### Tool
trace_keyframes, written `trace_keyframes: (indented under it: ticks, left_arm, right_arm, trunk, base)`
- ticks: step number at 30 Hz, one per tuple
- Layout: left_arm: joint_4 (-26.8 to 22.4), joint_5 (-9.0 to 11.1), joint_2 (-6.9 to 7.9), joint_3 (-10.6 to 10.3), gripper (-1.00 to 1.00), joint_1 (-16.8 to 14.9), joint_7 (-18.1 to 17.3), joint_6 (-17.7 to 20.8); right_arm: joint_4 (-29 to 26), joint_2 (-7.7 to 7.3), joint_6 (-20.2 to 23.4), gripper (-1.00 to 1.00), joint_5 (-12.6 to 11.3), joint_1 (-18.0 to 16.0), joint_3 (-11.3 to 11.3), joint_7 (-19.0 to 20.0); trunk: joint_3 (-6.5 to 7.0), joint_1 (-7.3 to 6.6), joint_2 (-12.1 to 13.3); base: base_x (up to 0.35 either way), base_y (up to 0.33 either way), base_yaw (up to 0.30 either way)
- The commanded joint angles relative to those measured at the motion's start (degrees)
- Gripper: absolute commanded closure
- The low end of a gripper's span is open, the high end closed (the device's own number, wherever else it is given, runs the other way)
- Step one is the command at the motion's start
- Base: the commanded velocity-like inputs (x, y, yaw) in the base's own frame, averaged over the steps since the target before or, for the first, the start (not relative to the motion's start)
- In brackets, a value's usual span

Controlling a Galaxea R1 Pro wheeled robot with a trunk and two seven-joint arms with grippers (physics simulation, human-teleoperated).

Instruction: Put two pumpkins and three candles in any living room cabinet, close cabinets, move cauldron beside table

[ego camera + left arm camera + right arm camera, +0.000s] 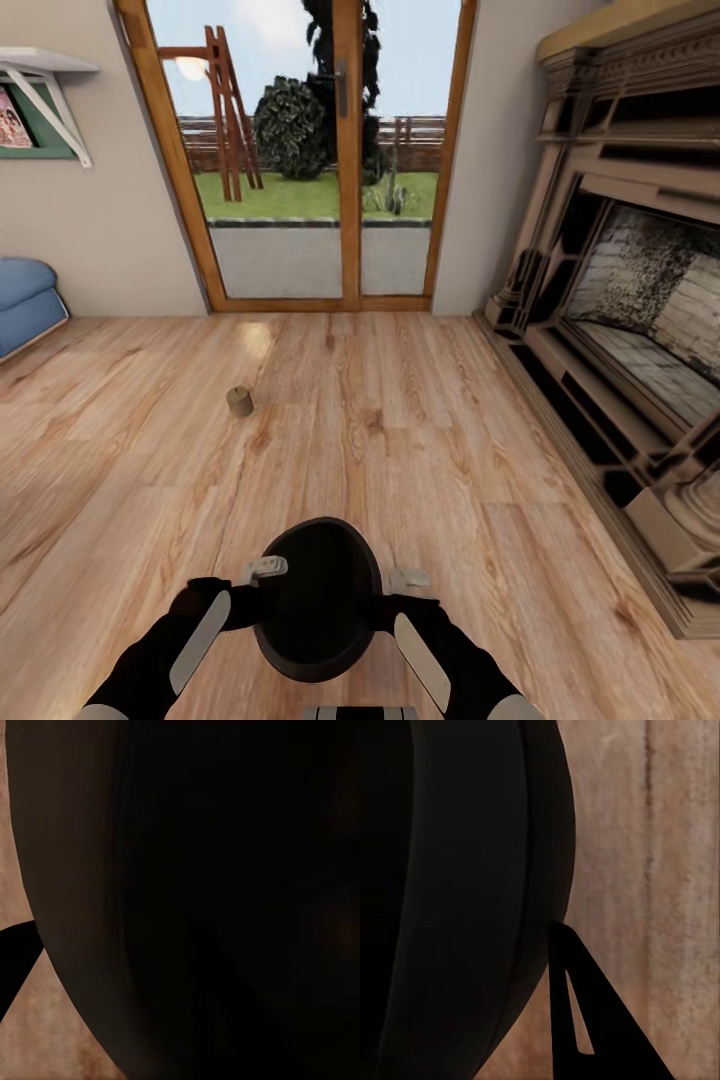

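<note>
The cauldron [318, 600], a black round pot, hangs just in front of me above the wood floor, held between both arms. My left gripper [266, 570] is shut on its left rim and my right gripper [408, 578] on its right rim. Its dark wall looms close in the left wrist view [210, 900] and in the right wrist view [450, 885], where one dark finger [585, 1020] lies against it. A short stubby candle [239, 401] stands alone on the floor ahead, a little to the left. The pumpkins and the cabinet are out of view.
A large stone fireplace [620, 330] runs along the right wall. Straight ahead is a wood-framed glass door [345, 200] to the garden. A blue sofa corner [25, 300] sits at far left under a wall shelf [45, 70]. Open wood floor [400, 420] lies between.
</note>
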Motion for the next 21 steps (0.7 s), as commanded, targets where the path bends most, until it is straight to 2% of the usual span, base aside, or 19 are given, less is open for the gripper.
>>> trace_keyframes:
  ticks: [1,21]
  left_arm:
    - [-0.2,1.9,0.07,-0.2,1.00,-0.1,0.3,0.1]
    - [-0.2,1.9,0.06,-0.2,1.00,-0.1,0.4,0.1]
  right_arm:
    - [0.0,-0.01,0.2,1.00,-0.3,0.0,0.1,-0.6]
    - [-0.2,-0.07,0.2,1.00,-0.3,0.0,0.1,-0.3]
  trunk:
    - [0.18,-0.04,0.0]
    - [4.61,-0.55,0.3]
  base:
    - [0.000,0.000,0.000]
    - [0.000,0.000,0.000]
